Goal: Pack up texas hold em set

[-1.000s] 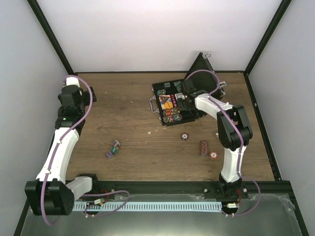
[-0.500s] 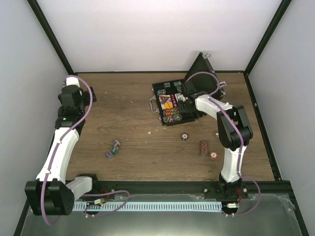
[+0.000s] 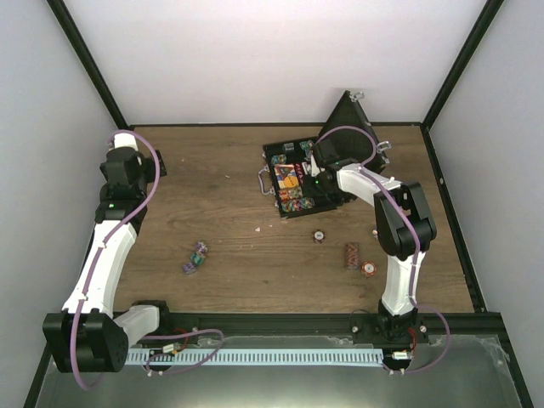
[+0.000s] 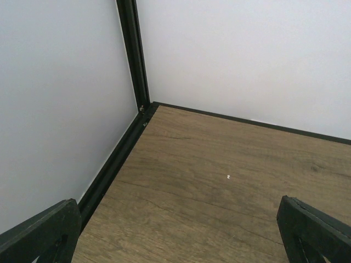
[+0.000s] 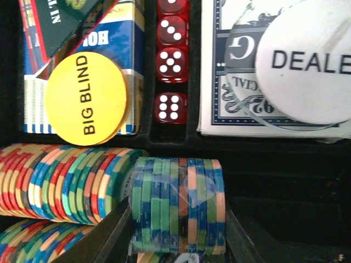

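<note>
The black briefcase lies open at the table's back middle, its lid raised behind it. My right gripper is inside it, shut on a wrapped stack of green, blue and orange chips, one finger on each end. The stack sits beside a row of chips in the case's tray. Card decks, red dice, a yellow "BIG BLIND" disc and a white dealer disc lie in the case. My left gripper is open and empty over bare wood.
Loose chips lie on the table: a stack at the front left, a single chip, a stack and another chip in front of the case. The left gripper is near the back-left corner post.
The right gripper has shifted slightly to the left in the case with the chip stack. The left arm has not moved.
</note>
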